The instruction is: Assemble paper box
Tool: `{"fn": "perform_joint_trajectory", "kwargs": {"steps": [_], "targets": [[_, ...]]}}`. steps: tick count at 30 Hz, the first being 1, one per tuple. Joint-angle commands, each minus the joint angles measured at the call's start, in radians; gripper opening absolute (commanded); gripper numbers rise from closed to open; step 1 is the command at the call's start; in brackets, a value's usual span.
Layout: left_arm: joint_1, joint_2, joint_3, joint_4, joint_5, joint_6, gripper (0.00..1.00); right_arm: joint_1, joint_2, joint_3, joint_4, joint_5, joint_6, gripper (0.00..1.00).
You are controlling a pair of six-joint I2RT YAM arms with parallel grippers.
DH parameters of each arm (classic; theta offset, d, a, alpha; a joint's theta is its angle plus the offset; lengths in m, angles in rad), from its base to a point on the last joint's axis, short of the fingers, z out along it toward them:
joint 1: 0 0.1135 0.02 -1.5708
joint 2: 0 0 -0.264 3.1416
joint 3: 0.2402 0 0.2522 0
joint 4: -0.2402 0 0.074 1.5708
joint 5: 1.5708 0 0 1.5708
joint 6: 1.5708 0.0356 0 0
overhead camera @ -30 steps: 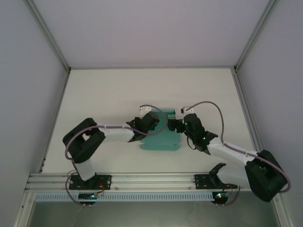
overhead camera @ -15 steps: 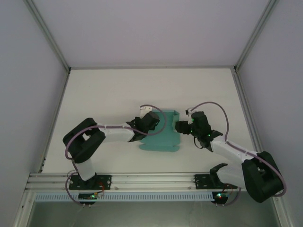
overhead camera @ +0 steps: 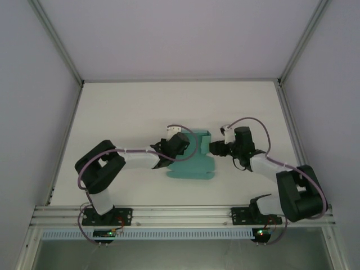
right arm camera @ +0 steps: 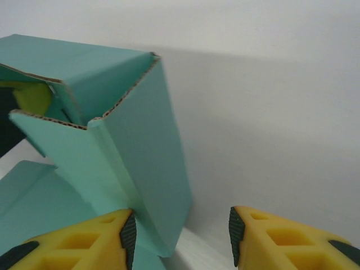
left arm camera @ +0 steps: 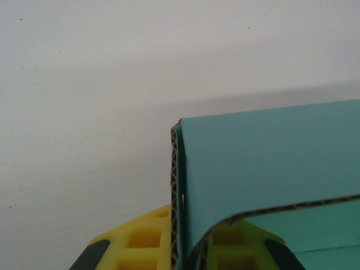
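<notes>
Currently the paper box (overhead camera: 192, 164) lies near the middle of the white surface (overhead camera: 129, 112) in the top view. It is a teal card sheet, partly folded, with walls standing up at its upper end and a flat part toward the bottom of the frame. The left pincer (overhead camera: 181, 145) is at the left edge of the box and the right pincer (overhead camera: 216, 148) is at its right edge. In the left wrist view the left pincer (left arm camera: 188, 244) is closed on a standing wall of the card, whose corrugated edge runs between the yellow fingers (left arm camera: 140, 242). In the right wrist view the right pincer (right arm camera: 180, 233) is partly open and holds nothing. The lower corner of an upright wall of the box (right arm camera: 140, 146) stands in the gap, just beside the finger at the lower left of the frame.
</notes>
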Motion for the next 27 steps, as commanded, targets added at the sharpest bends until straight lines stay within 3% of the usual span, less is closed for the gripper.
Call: {"fn": "perform_joint_trajectory", "kwargs": {"steps": [1,4,8,11,14,16,22,27], "targets": [[0.011,0.05,-0.017,-0.115,0.034,0.028,0.0,0.029,0.043,0.034,0.057,-0.07,-0.019,0.49],[0.01,0.05,-0.015,-0.114,0.036,0.03,0.0,0.059,0.085,0.049,0.088,-0.028,-0.003,0.48],[0.009,0.051,-0.013,-0.119,0.038,0.035,0.0,0.127,0.142,0.094,0.107,0.179,0.055,0.45],[0.009,0.053,-0.01,-0.126,0.036,0.033,0.0,0.175,0.186,0.127,0.105,0.397,0.142,0.3],[0.007,0.051,-0.012,-0.127,0.037,0.037,0.0,0.223,0.231,0.154,0.113,0.538,0.177,0.26],[0.008,0.05,-0.01,-0.134,0.036,0.037,0.0,0.261,0.26,0.187,0.081,0.653,0.203,0.18],[0.006,0.036,-0.015,-0.148,0.024,0.015,0.0,0.313,0.377,0.347,-0.271,1.004,0.457,0.05],[0.006,0.028,-0.024,-0.161,0.01,0.003,0.0,0.335,0.46,0.465,-0.572,1.219,0.634,0.05]]}}
